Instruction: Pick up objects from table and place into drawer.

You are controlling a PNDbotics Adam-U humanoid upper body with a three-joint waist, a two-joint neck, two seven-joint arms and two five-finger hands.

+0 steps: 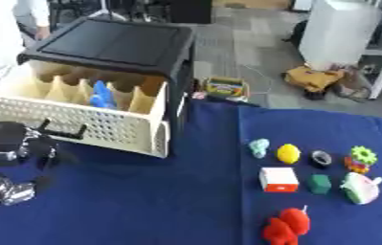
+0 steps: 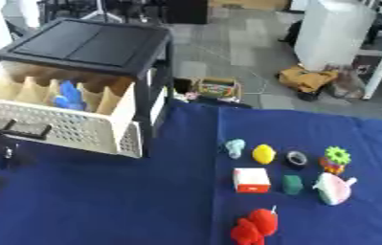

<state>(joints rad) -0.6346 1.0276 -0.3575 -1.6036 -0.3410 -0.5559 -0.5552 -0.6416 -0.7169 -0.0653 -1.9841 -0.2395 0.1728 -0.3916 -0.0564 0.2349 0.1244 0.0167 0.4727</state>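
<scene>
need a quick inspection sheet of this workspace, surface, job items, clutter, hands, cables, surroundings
surface: table under a dark blue cloth.
job's things: drawer pulled open, a blue object inside; on the cloth at right lie a teal piece, yellow ball, dark ring, green gear toy, white and red box, green block, pale pink-and-green toy, red toy.
clutter: nothing seen.
hands: left hand low at the left edge by the drawer front, fingers unclear; right hand not in view.
cables: a white cable on the floor near the colourful box.
surroundings: colourful box and yellow bag on the floor.
</scene>
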